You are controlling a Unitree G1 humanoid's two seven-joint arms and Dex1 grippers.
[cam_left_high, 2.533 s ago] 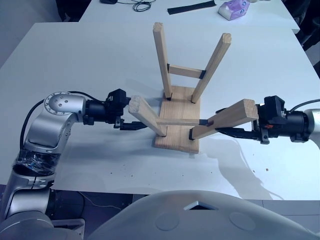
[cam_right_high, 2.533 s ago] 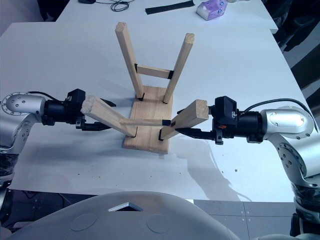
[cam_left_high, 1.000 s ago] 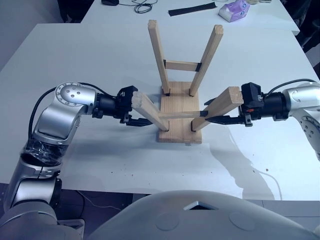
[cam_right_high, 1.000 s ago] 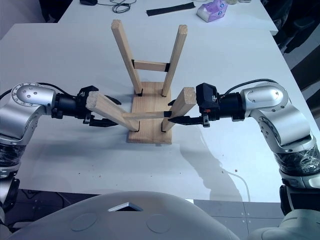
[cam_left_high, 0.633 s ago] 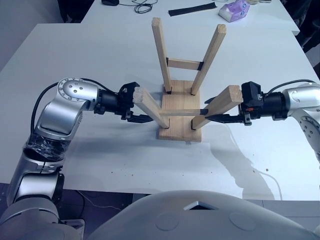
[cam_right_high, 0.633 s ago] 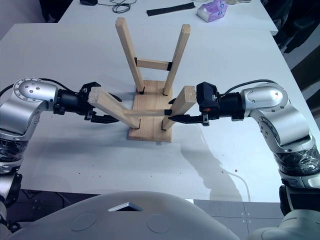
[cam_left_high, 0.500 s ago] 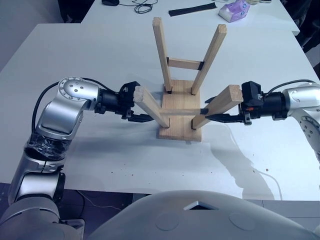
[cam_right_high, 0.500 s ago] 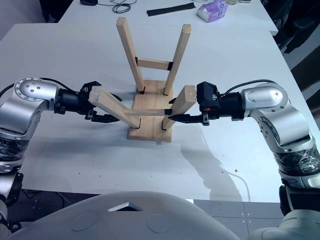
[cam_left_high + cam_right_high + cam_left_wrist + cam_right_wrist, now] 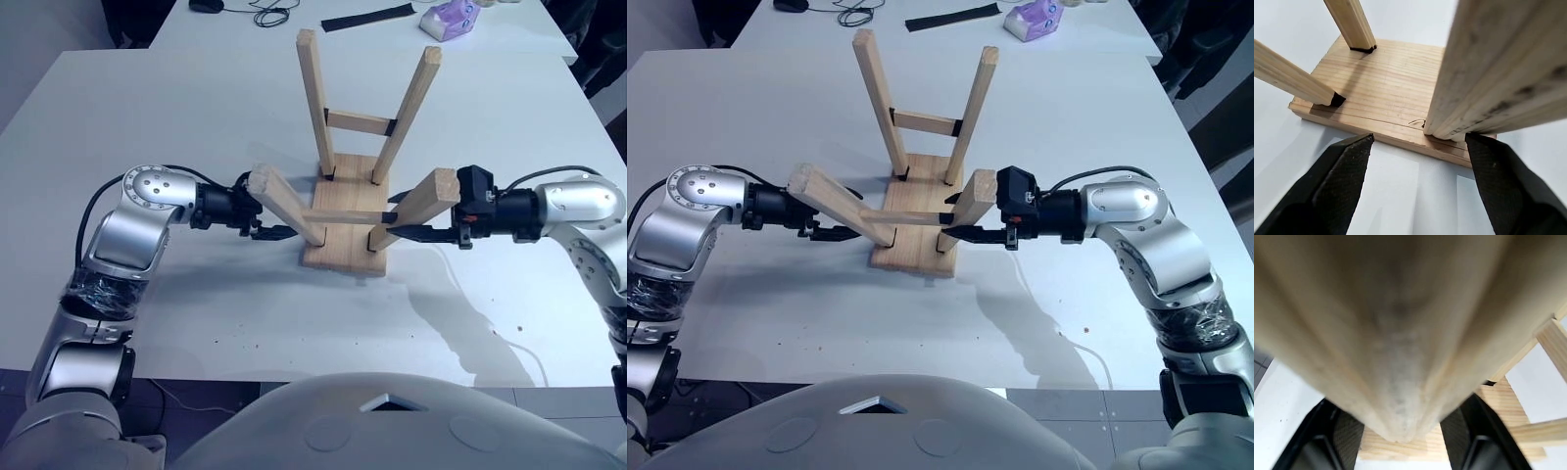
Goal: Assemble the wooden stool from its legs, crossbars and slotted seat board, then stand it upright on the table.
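The stool stands upside down, its seat board (image 9: 338, 252) flat on the white table (image 9: 147, 117). Two far legs (image 9: 315, 98) rise from it, joined by a crossbar (image 9: 360, 122). The two near legs lean outward, joined by a second crossbar (image 9: 348, 216). My left gripper (image 9: 272, 233) is open, low beside the board, its fingers (image 9: 1342, 186) close to the left near leg (image 9: 284, 204) but not around it. Open as well, my right gripper (image 9: 416, 233) has the right near leg (image 9: 416, 206) leaning over it and between its fingers (image 9: 1334, 435).
A second table behind holds a purple tissue pack (image 9: 446, 17), a black strip (image 9: 370, 17) and a cable (image 9: 269, 12). Bare tabletop lies to both sides of the stool and between it and the front edge.
Over the last seconds both grippers came inward with the near legs, which now splay less. In the last half second the view shifted slightly and the right gripper crept closer to the board.
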